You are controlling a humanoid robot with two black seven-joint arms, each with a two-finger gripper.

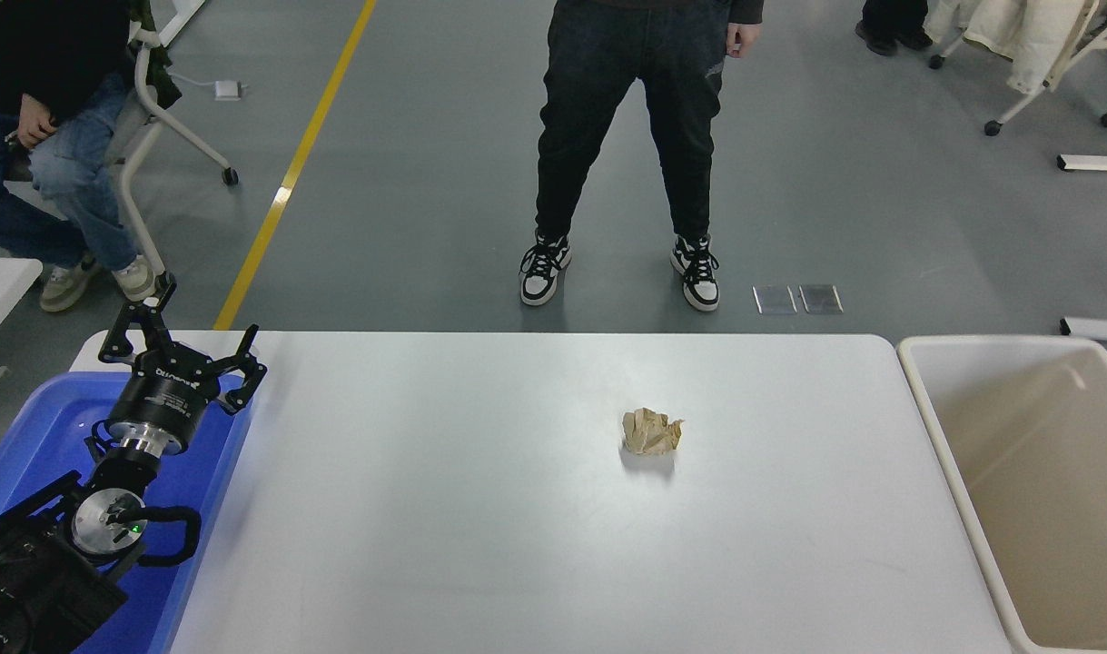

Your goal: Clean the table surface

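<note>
1. Table surface (480, 545): white, smooth, slightly glossy; soft reflections along its far edge.
2. Paper wad (652, 431): tan, crumpled, matt, rough with creases.
3. Blue tub (35, 427): plastic, smooth, glossy.
4. Beige bin (1030, 481): plastic, smooth, dull sheen on the inner walls.
5. Left gripper (179, 350): black, matt fingers; brushed metal ring at the wrist.
6. Floor (426, 182): grey, smooth, faintly shiny.
</note>
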